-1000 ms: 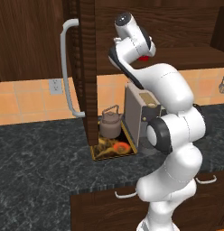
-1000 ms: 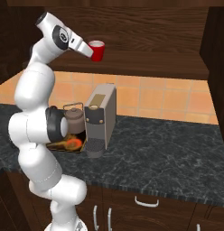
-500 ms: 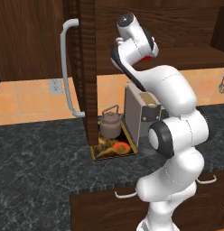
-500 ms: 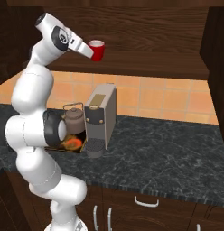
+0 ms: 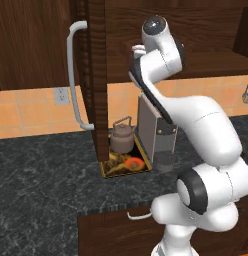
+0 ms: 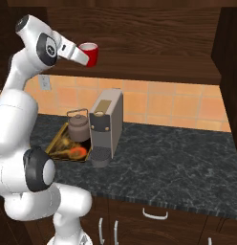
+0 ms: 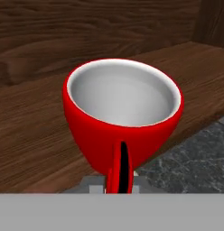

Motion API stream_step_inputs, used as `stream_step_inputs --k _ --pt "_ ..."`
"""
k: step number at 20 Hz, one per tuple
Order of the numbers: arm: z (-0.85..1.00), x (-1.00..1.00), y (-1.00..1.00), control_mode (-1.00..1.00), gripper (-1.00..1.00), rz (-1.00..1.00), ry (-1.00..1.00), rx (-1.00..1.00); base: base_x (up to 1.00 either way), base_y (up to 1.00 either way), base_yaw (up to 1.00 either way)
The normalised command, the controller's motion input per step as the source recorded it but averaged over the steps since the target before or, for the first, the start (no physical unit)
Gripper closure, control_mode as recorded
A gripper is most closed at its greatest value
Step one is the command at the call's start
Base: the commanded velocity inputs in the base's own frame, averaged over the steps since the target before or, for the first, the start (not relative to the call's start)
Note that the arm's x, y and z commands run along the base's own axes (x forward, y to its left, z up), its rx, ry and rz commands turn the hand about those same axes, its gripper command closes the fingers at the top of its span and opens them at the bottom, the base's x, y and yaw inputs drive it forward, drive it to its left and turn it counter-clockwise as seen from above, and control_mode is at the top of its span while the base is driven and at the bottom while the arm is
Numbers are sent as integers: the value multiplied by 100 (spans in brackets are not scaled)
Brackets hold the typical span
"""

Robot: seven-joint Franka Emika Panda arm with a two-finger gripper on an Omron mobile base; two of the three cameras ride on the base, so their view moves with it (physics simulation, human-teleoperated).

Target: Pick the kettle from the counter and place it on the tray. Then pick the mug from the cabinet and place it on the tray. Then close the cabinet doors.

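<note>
tray [image 5: 107, 169]: I see its left part hidden behind the open cabinet door [image 5: 93, 75].
mug [image 7: 123, 118]: its handle covers the fingertips; I can't see the grip.
coffee machine [image 5: 157, 135]: my arm crosses it.

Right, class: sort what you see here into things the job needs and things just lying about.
Job:
kettle
tray
mug
cabinet
cabinet door
counter

Lying about:
coffee machine
wall socket
drawers
</note>
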Motion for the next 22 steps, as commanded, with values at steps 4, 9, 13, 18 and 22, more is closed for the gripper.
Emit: stream_step_inputs --k 4,9,13,18,22 --pt "0 -96 0 -100 100 79 0 -6 0 0 0" --pt "0 -72 1 -100 100 92 0 -11 0 0 0" --pt "-8 -85 32 -100 100 77 2 -11 0 0 0" --pt "-80 -38 25 -100 100 70 1 -8 0 0 0" --pt "-100 -9 30 -100 100 51 0 -12 0 0 0"
